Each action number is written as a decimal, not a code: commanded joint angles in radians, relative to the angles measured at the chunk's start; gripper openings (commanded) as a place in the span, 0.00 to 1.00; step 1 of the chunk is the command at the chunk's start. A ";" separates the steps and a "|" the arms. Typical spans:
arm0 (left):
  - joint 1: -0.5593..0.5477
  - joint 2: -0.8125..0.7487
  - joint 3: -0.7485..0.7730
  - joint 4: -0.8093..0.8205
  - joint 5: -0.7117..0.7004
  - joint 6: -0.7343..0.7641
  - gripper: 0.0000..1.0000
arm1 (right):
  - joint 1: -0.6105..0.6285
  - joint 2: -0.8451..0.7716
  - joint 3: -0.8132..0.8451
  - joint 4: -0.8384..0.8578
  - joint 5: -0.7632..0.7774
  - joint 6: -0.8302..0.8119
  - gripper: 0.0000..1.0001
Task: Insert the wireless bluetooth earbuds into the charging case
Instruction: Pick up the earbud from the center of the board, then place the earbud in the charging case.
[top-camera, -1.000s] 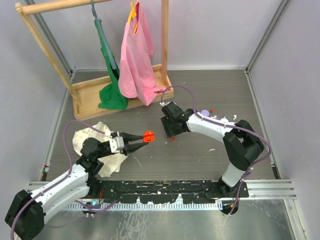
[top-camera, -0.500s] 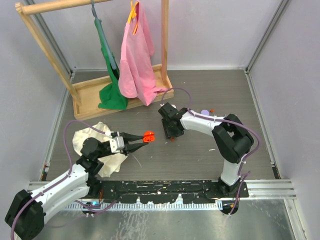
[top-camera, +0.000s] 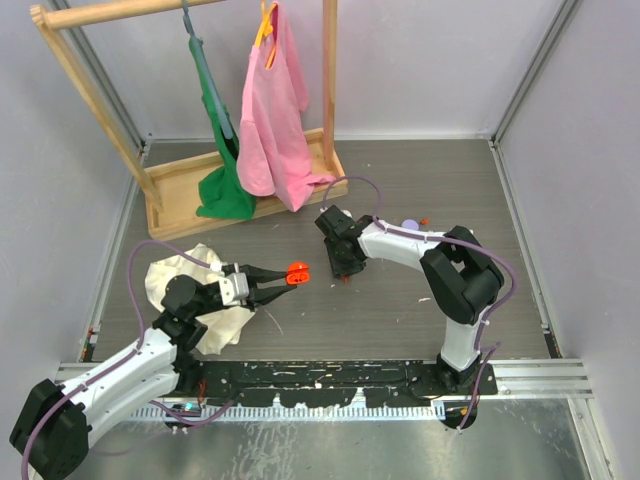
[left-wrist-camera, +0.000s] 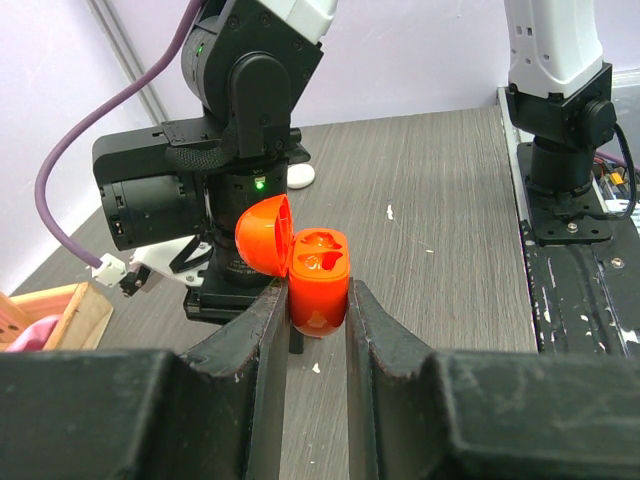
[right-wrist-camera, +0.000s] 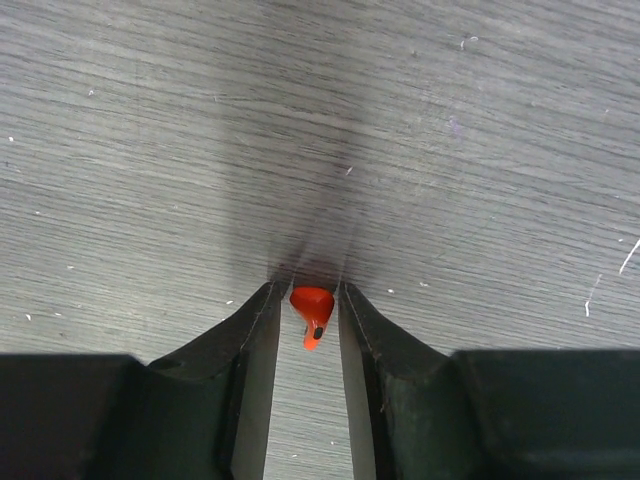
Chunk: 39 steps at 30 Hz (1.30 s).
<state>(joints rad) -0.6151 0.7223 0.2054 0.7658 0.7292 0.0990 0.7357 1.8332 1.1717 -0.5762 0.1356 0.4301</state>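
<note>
The charging case is red-orange with its lid hinged open to the back. My left gripper is shut on its body and holds it upright above the table; it also shows in the top view. One small orange earbud with a short stem lies between the fingertips of my right gripper, which is down at the table with its jaws closed in on the bud. In the top view my right gripper is just right of the case. I cannot tell whether a second earbud is in the case.
A wooden clothes rack with a pink and a green garment stands at the back left. A crumpled cream cloth lies under my left arm. A small lavender round thing and an orange bit lie behind my right arm.
My right arm has folded its elbow in and its gripper has come down to the earbud. My left gripper and the case have not moved.
</note>
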 joint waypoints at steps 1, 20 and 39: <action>-0.005 -0.005 0.004 0.034 -0.020 0.017 0.00 | 0.004 0.012 0.030 0.004 -0.002 0.018 0.34; -0.005 0.036 0.005 0.075 -0.041 0.007 0.00 | 0.084 -0.238 0.038 0.006 0.151 -0.007 0.21; -0.005 0.052 0.006 0.115 -0.141 0.009 0.00 | 0.387 -0.662 -0.049 0.297 0.457 -0.109 0.20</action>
<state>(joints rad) -0.6151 0.7811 0.2054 0.7959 0.6338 0.0982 1.0634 1.2640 1.1439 -0.4385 0.4881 0.3691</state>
